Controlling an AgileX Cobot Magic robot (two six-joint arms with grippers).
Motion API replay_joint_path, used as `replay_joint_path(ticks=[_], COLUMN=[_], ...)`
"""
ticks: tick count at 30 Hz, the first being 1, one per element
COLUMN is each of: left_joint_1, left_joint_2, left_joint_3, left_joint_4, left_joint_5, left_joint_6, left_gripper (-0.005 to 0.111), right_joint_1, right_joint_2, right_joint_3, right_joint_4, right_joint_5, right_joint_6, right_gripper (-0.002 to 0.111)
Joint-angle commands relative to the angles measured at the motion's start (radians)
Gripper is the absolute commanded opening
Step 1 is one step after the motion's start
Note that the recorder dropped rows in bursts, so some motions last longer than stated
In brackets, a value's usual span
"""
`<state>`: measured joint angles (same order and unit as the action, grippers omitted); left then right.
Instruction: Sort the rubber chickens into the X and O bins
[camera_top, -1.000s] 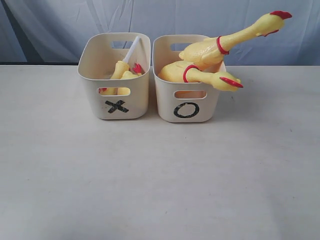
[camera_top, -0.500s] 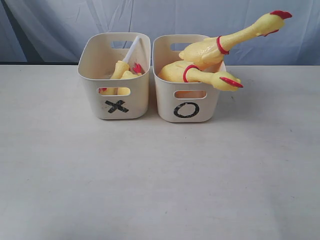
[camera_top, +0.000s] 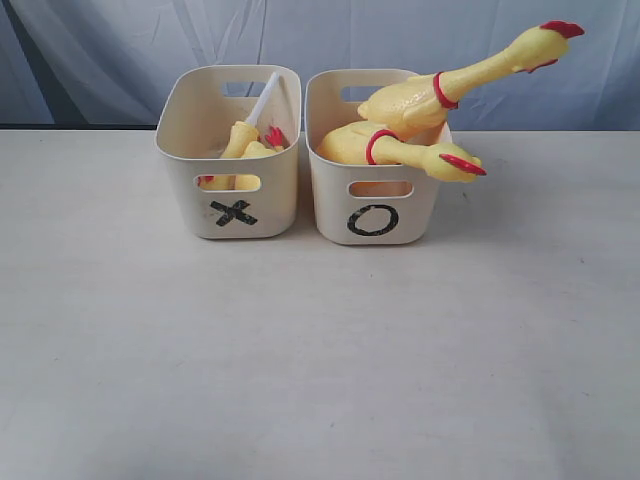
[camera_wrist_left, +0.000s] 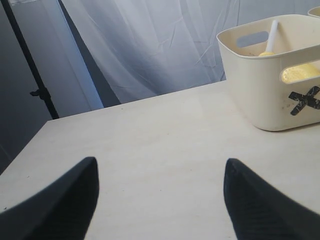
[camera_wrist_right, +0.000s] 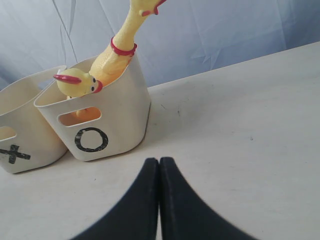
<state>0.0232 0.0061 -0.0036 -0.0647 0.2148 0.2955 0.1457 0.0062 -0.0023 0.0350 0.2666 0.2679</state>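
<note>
The pale table (camera_top: 320, 350) is bare in front. At its far side the two tubs stand side by side, the X bin (camera_top: 180, 190) on the left and the O bin (camera_top: 330, 205) on the right. Two whole rubber chickens lie in the O bin. One (camera_top: 470, 72) stretches its neck up and out to the right, and the other (camera_top: 420, 155) hangs its head over the right rim. Smaller chicken pieces (camera_top: 242, 140) and a white stick (camera_top: 263, 100) sit in the X bin. The left gripper (camera_wrist_left: 160, 170) is spread wide and empty. The right gripper (camera_wrist_right: 159, 161) has its fingers pressed together, holding nothing. Nothing has shifted over the last second. With no chicken left on the table, the sorting looks finished.
</note>
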Motion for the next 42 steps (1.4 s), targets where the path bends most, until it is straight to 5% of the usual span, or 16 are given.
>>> replay_joint_path(ticks=[1,13,20,38,42], left_joint_1=[0.004,0.004,0.004,0.004,0.004], left_joint_2=[-0.006,-0.006,-0.006,-0.006,-0.006], left_joint_3=[0.004,0.004,0.004,0.004,0.004], left_joint_4=[-0.002,0.022,0.088,0.086,0.082], left_joint_5=[0.006,0.012,-0.029,-0.006,-0.001], left_joint_6=[-0.001,-0.001,0.002,-0.004,-0.004], left_gripper=[0.067,0.064,0.001,0.000,0.000], right_joint_1=[-0.005,-0.005,-0.005,-0.005,-0.005], right_joint_2=[-0.006,-0.006,-0.006,-0.006,-0.006], right_joint_3=[0.002,0.002,0.002,0.002,0.002], right_joint_4=[-0.005,-0.005,-0.005,-0.007,-0.007], right_joint_5=[-0.002,-0.002,-0.002,0.017,0.015], right_joint_6=[-0.005,-0.005,-0.005,-0.010,-0.138], right_gripper=[-0.001,-0.001,-0.001,-0.001,-0.001])
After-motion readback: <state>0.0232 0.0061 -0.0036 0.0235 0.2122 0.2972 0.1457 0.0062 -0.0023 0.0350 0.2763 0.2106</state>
